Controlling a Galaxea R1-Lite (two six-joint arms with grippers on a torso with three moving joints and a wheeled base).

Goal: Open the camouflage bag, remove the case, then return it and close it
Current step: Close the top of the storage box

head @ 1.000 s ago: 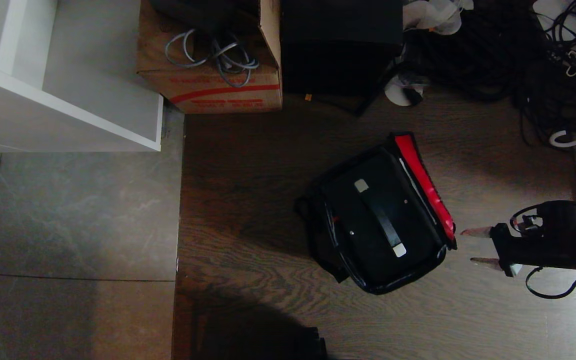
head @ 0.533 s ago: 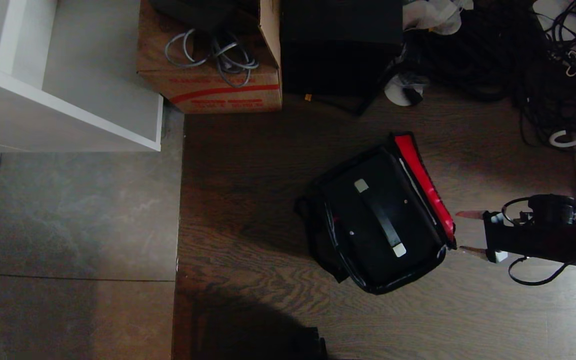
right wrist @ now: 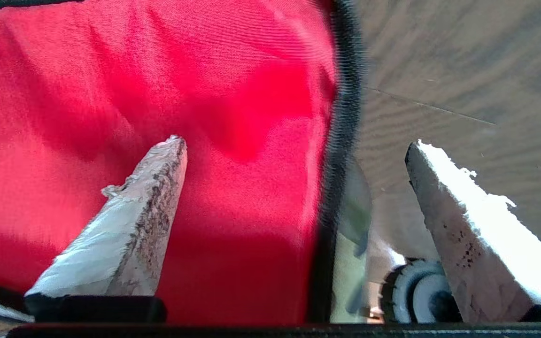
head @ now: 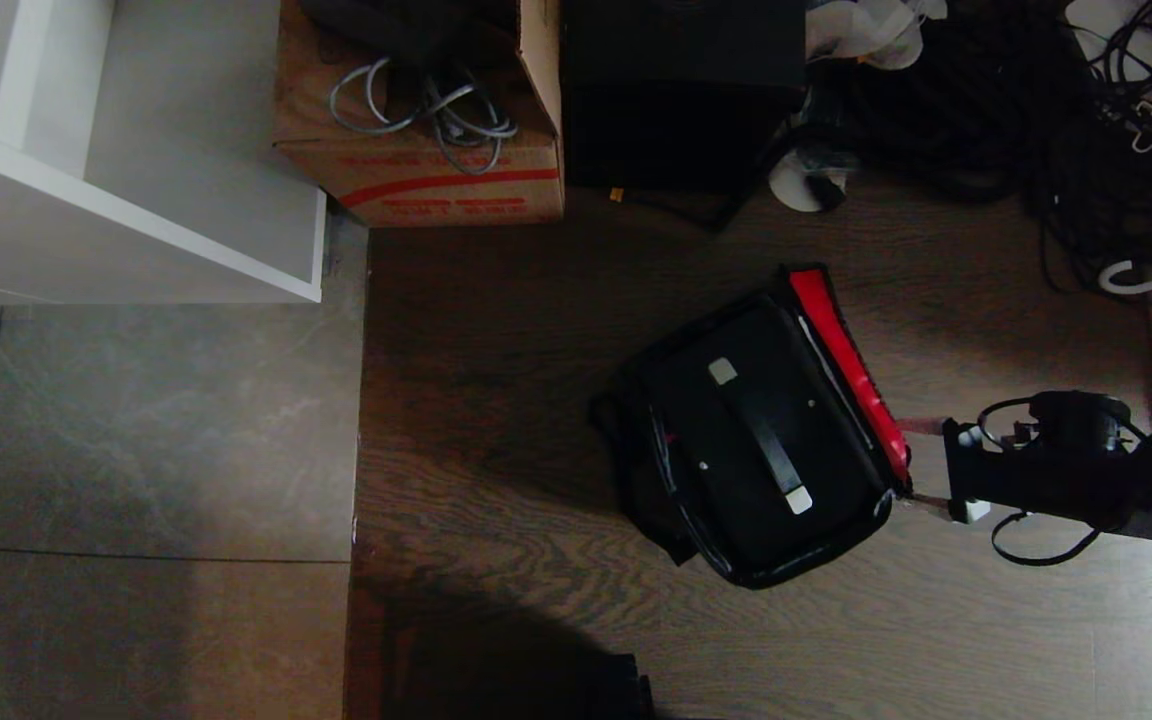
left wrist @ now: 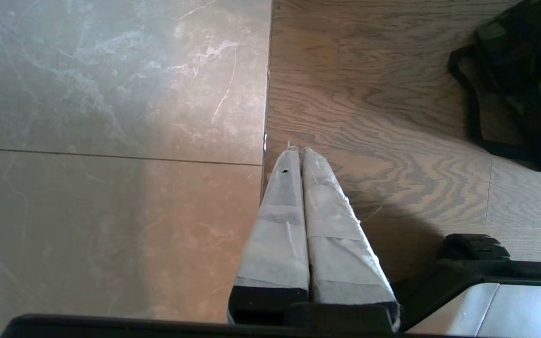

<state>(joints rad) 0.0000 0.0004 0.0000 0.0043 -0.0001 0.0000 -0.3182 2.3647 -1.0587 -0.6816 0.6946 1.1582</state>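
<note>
Lying open on the wood floor (head: 536,560), camouflage bag (head: 766,440) | right gripper (head: 911,462) is straddling its raised red lid edge (right wrist: 158,94), fingers apart | left gripper (left wrist: 297,151) is hanging parked, fingers together

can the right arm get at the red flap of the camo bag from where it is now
Probably yes. The right tool is open beside the camouflage bag, with the raised red flap's edge between its fingers and nothing blocking it.

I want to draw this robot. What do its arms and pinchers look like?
The right gripper has a chunky black body with a black cable looping round it and a small white part at one corner. Its fingers are long pointy wedges wrapped in scuffed whitish tape. The left gripper has the same tape-wrapped wedge fingers on a black base.
</note>
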